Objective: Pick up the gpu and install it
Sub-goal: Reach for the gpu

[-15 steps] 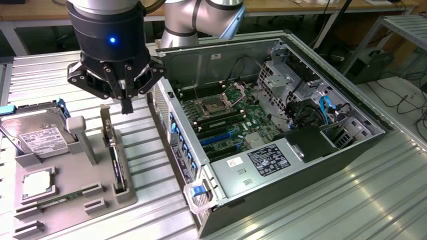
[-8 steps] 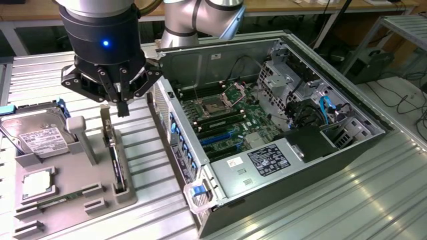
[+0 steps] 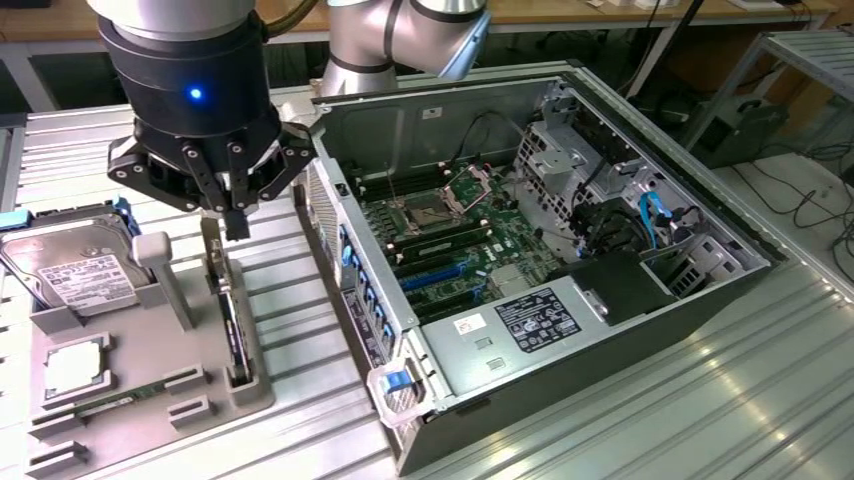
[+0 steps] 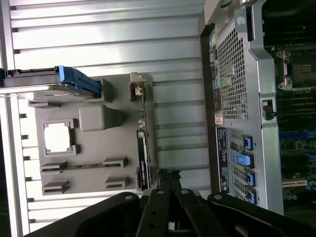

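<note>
A robotics lab or workshop: an open computer case (image 3: 400, 110) lies on a ribbed metal bench (image 3: 694, 410), wooden desks (image 3: 574, 12) and cables (image 3: 814, 200) behind.

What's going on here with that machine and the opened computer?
A robot arm's gripper hangs just above the gpu, a thin dark card standing on edge in a grey holder beside an open computer case. The card is not yet lifted or installed. A hard drive sits in the same holder.
</note>
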`<state>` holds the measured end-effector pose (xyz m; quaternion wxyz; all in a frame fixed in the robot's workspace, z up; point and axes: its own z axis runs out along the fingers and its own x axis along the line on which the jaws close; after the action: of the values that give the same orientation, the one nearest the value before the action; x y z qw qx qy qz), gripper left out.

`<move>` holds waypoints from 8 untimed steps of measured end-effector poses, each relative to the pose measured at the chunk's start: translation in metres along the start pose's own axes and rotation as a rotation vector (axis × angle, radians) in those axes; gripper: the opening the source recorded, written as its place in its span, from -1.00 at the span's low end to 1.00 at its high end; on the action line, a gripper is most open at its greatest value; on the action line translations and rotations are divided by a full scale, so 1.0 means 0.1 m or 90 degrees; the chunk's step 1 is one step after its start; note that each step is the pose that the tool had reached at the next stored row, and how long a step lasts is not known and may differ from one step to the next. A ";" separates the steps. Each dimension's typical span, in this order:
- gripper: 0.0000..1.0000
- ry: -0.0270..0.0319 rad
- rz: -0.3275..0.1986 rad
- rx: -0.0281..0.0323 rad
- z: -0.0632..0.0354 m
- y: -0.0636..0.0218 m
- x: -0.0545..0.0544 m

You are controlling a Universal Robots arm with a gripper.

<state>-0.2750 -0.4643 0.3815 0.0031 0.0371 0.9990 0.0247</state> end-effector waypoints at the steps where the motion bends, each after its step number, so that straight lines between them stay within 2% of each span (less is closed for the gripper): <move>1: -0.79 0.0000 0.000 0.0000 0.000 -0.005 0.01; 8: -0.79 0.0000 0.000 -0.0001 0.005 -0.033 0.11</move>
<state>-0.2863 -0.4667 0.3807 0.0031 0.0370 0.9990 0.0247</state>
